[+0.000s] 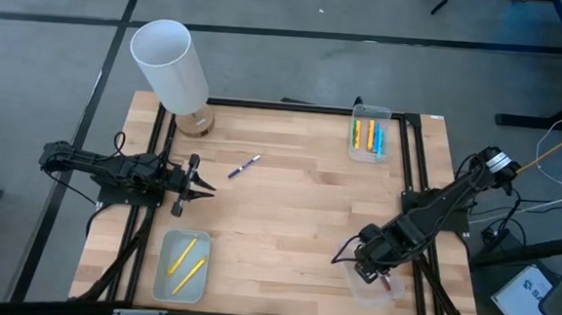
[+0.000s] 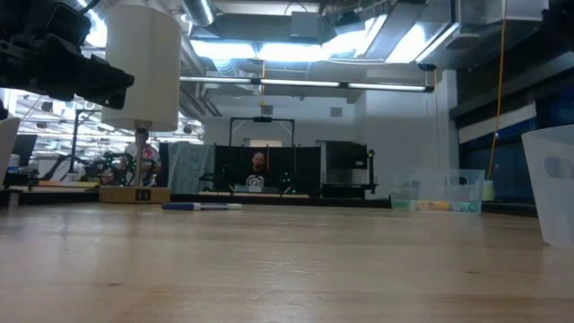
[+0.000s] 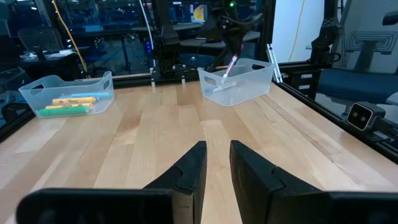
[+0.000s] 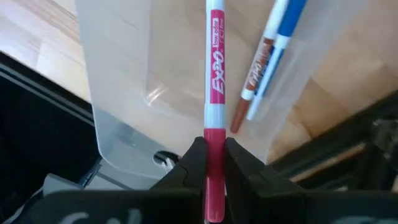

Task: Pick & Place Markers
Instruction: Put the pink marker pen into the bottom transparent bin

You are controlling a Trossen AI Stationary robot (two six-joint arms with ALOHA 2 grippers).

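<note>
My right gripper hovers over a clear tray at the table's near right corner, shut on a red-and-white marker. Two more markers, one blue and one brown-orange, lie flat on that tray's floor. A blue marker lies on its side on the bare wood, left of centre toward the far edge. My left gripper waits at the left side, level, with a narrow gap between its fingers and nothing in it. My right gripper pinches the marker's red end between its two fingers. The fingers come steeply from above and the marker runs on beyond them in line with them. The marker slants down into the tray; whether its lower end touches the floor, I cannot tell.
A clear tray at the far right holds yellow, orange and blue markers. A grey tray at the near left holds two yellow ones. A tall white cylinder on a wooden base stands at the far left corner. Black frame rails run along both sides.
</note>
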